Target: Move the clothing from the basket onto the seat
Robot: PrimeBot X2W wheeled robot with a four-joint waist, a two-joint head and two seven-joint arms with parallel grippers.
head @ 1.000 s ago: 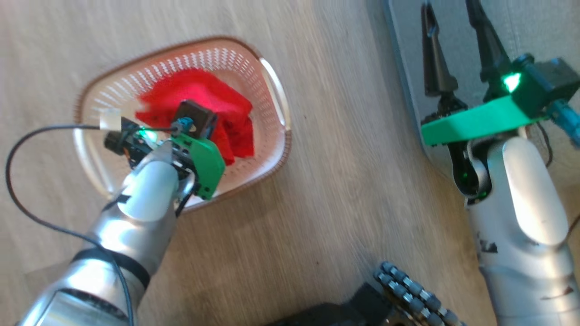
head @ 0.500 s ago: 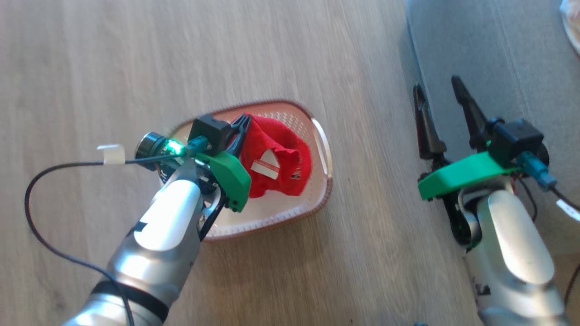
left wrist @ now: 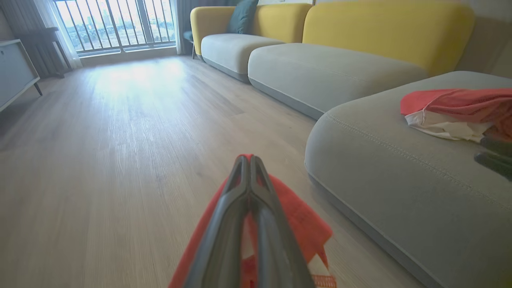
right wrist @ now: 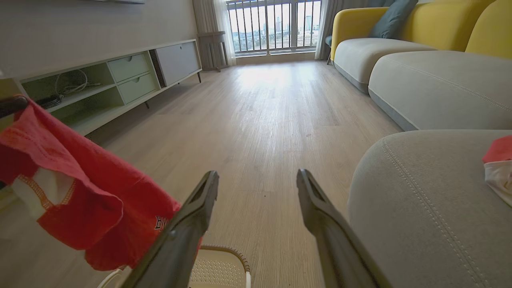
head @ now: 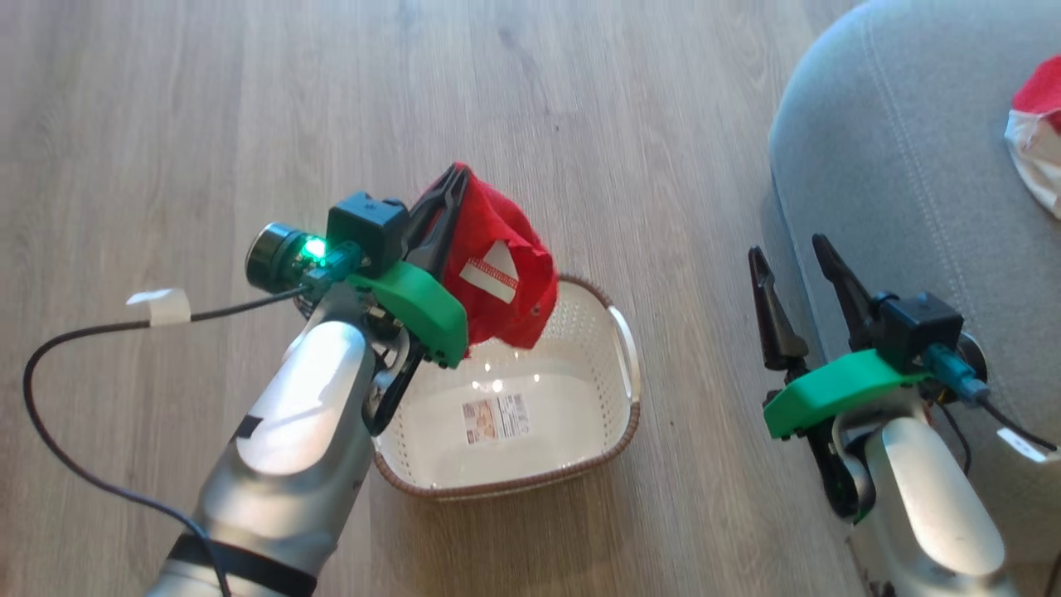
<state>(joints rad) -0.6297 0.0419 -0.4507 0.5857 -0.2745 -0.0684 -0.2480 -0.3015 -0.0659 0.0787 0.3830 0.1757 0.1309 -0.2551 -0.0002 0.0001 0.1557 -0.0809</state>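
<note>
One garment [head: 501,236] pinched by left hand [head: 457,172]; seemingly one other garment [head: 1034,141] on seat [head: 895,166]; right hand [head: 787,247] spread.

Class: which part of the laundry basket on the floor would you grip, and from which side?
Probably the pale side handle of the basket, from above on the sofa side: it is a thin loop at the braided rim, and the open right pincer is nearest.

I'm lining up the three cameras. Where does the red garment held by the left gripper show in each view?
Head view: the red garment is left of centre, hanging from the left gripper over the basket.
Left wrist view: bottom centre, on either side of the shut gripper.
Right wrist view: lower left.
Shared landmark: the grey seat, on the right in each.
</note>
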